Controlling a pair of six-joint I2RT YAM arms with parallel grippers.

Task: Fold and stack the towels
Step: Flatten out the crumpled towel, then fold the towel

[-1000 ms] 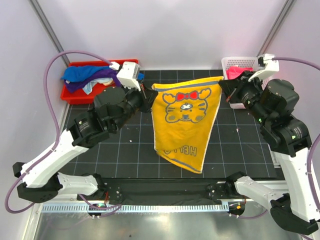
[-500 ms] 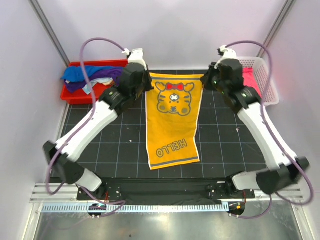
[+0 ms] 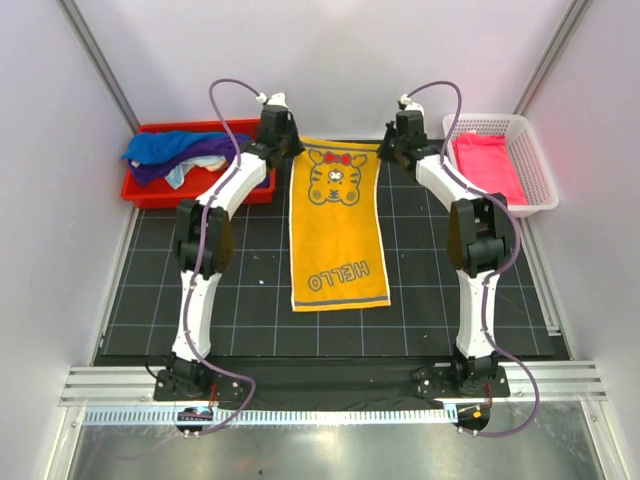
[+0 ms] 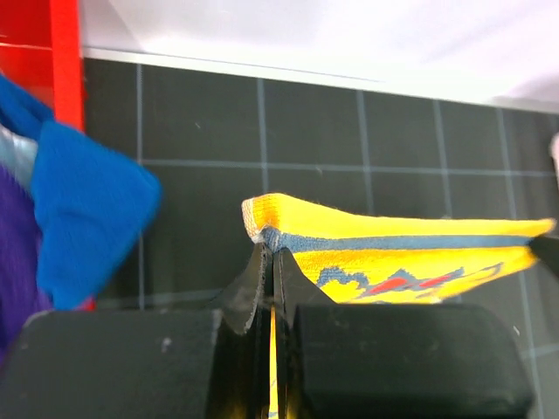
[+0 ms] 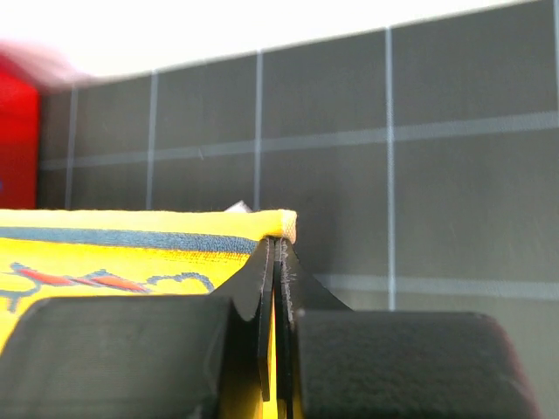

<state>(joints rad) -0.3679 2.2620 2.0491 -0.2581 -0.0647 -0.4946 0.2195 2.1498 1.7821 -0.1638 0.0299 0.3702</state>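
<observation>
Its far edge held up over the tabletop (image 3: 450, 290) just right of the red bin (image 3: 140, 193), the yellow-orange towel (image 3: 338, 235) (tiger print up) has both far corners clenched, left hand (image 4: 271, 253) nearer the bin, right hand (image 5: 278, 244) farther.

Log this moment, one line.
left gripper: shut on yellow towel, far-left corner | right gripper: shut on towel, far-right corner | towel: far edge held up over mat | fold: not started

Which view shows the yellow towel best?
Top external: the whole yellow towel shows, tiger print and HELLO included. Left wrist shows only one corner pinched in the left tool; right wrist, the other corner in the right tool.
</observation>
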